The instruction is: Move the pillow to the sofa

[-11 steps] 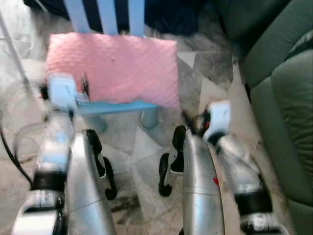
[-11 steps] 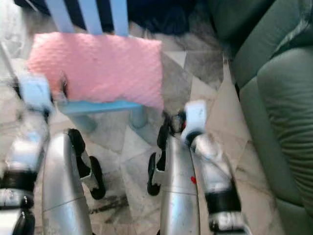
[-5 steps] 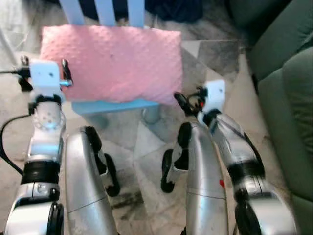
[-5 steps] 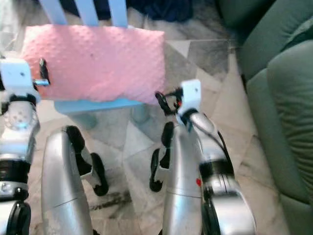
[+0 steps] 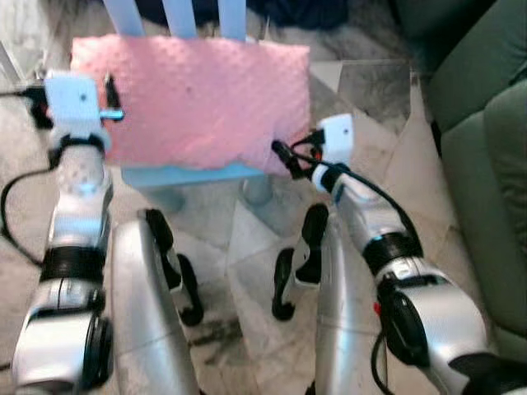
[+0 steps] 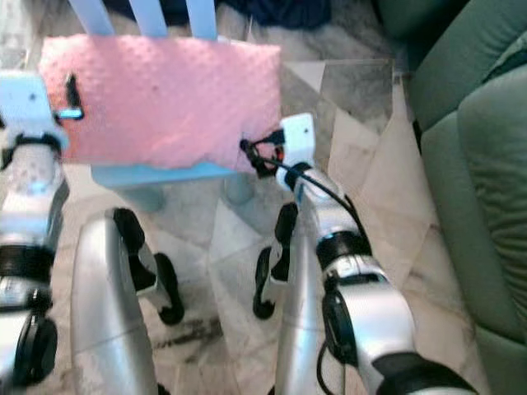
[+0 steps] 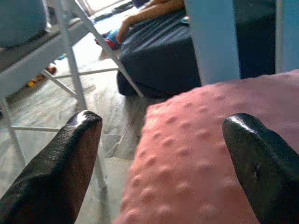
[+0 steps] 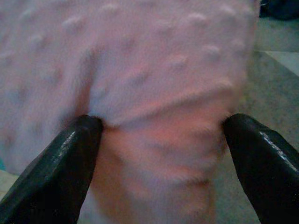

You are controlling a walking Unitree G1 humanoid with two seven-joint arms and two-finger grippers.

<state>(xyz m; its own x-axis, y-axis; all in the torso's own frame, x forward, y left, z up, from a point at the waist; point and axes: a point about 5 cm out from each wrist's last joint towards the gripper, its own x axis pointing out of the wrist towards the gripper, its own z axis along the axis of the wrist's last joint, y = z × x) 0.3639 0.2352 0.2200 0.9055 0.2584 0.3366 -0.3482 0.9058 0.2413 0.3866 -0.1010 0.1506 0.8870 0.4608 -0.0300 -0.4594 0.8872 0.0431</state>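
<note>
Pink and dimpled, the pillow (image 5: pixel 193 103) lies on a blue chair (image 5: pixel 191 176), well apart from the green sofa (image 5: pixel 486 148). My left hand (image 7: pixel 163 163) is spread around its far corner, my right hand (image 8: pixel 161 158) spread around its near corner, to lift it evenly.

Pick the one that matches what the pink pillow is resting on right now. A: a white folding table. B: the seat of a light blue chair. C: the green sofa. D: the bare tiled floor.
B: the pink pillow lies across the seat of the light blue chair, its slatted back rising behind it, while the green sofa stands apart on the robot's right.
</note>
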